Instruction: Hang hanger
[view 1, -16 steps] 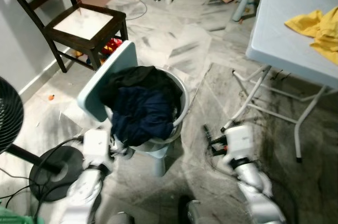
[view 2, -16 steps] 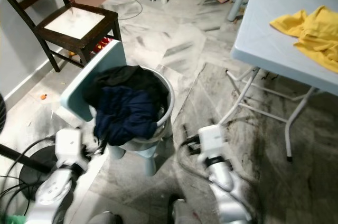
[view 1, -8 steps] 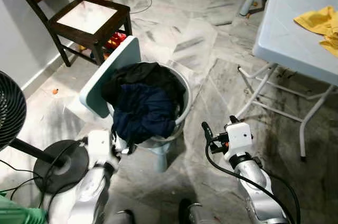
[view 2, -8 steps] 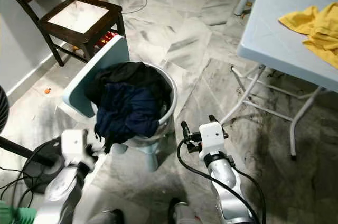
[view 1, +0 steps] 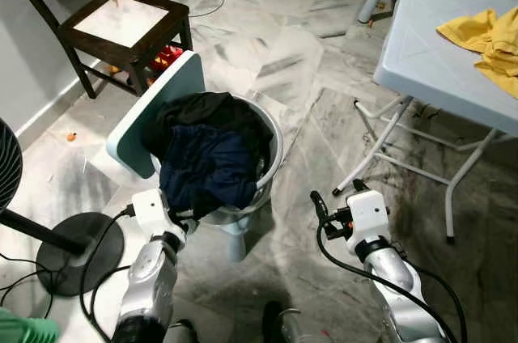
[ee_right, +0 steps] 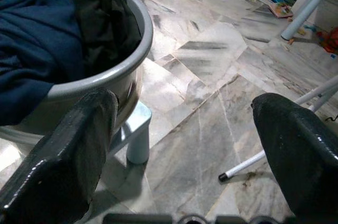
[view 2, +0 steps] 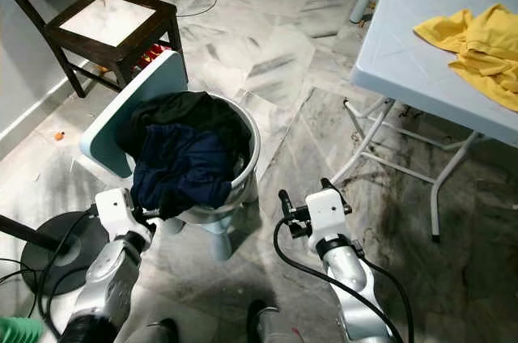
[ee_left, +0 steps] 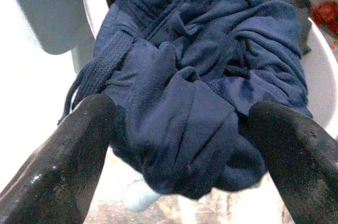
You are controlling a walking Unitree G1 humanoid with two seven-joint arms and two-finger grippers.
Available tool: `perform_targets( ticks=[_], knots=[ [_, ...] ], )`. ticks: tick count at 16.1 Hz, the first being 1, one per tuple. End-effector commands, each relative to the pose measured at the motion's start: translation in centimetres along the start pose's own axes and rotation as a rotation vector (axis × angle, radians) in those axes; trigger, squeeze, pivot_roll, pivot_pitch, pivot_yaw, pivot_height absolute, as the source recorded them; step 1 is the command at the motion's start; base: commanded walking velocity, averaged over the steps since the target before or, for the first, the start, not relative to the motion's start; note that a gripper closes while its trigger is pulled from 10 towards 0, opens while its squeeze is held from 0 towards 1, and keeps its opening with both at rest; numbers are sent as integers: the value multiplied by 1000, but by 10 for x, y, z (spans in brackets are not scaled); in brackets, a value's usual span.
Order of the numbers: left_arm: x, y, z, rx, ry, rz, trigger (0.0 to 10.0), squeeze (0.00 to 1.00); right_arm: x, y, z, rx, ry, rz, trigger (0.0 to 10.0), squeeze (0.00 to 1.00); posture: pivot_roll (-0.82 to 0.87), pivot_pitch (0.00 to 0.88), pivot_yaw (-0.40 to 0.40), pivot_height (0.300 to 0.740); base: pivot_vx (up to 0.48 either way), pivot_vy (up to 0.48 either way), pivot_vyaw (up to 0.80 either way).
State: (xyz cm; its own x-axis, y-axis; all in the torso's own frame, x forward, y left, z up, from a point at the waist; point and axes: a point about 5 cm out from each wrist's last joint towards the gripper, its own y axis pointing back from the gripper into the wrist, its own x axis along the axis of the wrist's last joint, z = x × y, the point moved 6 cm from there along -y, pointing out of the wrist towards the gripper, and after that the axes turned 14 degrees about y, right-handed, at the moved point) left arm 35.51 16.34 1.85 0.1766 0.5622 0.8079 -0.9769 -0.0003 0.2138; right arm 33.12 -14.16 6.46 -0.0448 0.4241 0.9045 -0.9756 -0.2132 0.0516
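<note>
A grey round laundry basket stands on a small pale-blue child's chair. It is heaped with navy clothing and black clothing. My left gripper is low at the basket's near left side and is open. In the left wrist view the left gripper has the navy clothing bulging just ahead, between its fingers. My right gripper is open over the floor to the right of the basket, holding nothing. The right wrist view looks past the right gripper to the basket's rim.
A dark wooden chair stands at the back left. A fan's base and cables lie at the left. A pale folding table with a yellow cloth is at the right, its white legs on the marble floor.
The camera has shifted and the blur has gone. My left gripper has come a little closer to the navy clothing. My right gripper stays open beside the basket.
</note>
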Motion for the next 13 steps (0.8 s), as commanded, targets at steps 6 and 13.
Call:
perform_targets(
  ticks=[6, 13],
  knots=[
    [-9, -11, 9, -14, 93, -22, 0, 0, 7, 12, -24, 209, -55, 25, 10000, 0, -85, 227, -133, 740, 0, 0, 0],
    [-3, -12, 3, -13, 8, 1, 0, 0, 0, 20, -32, 252, -70, -11, 10000, 0, -77, 242, -117, 740, 0, 0, 0]
  ],
)
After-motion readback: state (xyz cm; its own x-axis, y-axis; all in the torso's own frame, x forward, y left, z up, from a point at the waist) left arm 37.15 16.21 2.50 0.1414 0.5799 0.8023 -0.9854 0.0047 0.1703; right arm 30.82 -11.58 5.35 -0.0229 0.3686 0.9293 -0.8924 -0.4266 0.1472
